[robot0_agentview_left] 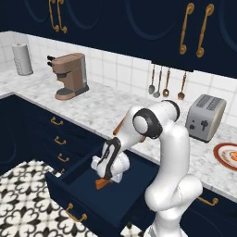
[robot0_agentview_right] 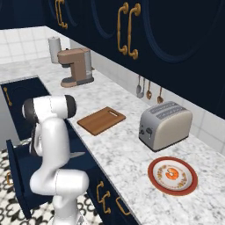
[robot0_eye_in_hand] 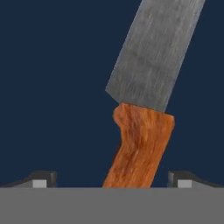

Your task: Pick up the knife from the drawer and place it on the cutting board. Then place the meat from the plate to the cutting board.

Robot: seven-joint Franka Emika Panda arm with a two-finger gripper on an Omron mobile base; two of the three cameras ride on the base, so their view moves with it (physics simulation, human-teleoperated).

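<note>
The small knife (robot0_eye_in_hand: 140,109) with orange-brown handle and grey steel blade lay on the floor of the wide dark navy drawer (robot0_agentview_left: 88,196). The two-finger gripper (robot0_eye_in_hand: 112,178) stood wide open, one tip on each side of the handle, probably to close across it.

Arm bent down, gripper (robot0_eye_in_hand: 112,179) spread wide (fingertips apart).

Wood-handled knife (robot0_eye_in_hand: 142,113) (matt steel blade)
</note>
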